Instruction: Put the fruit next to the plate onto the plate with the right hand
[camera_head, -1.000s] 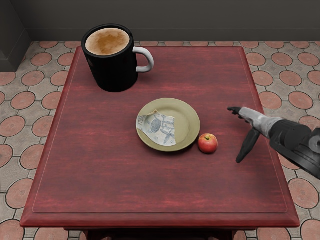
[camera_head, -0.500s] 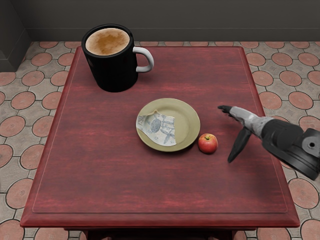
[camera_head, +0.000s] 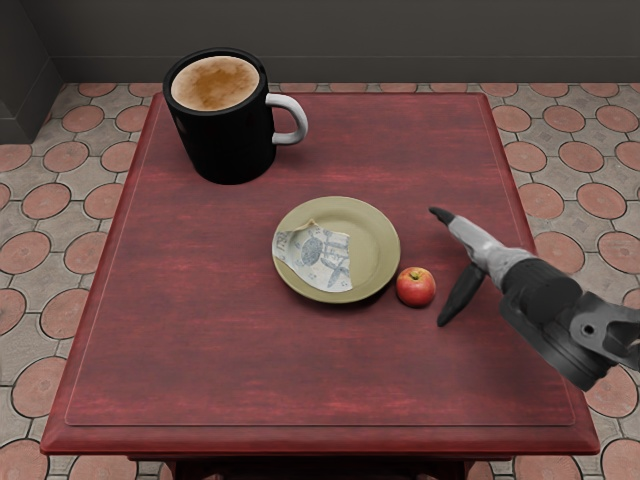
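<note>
A small red apple lies on the table just off the lower right rim of an olive-green plate. A crumpled printed paper covers the plate's left half. My right hand comes in from the right edge, open, with the fingers stretched out and the thumb pointing down. Its nearest tip is a short gap to the right of the apple, not touching it. The left arm does not show.
A large black mug of coffee with a white handle stands at the back left of the red wooden table. The table's right edge runs close under my forearm. A tiled floor surrounds the table.
My right hand has slid leftward and a little lower, closing toward the apple. The apple, plate and mug have stayed put.
</note>
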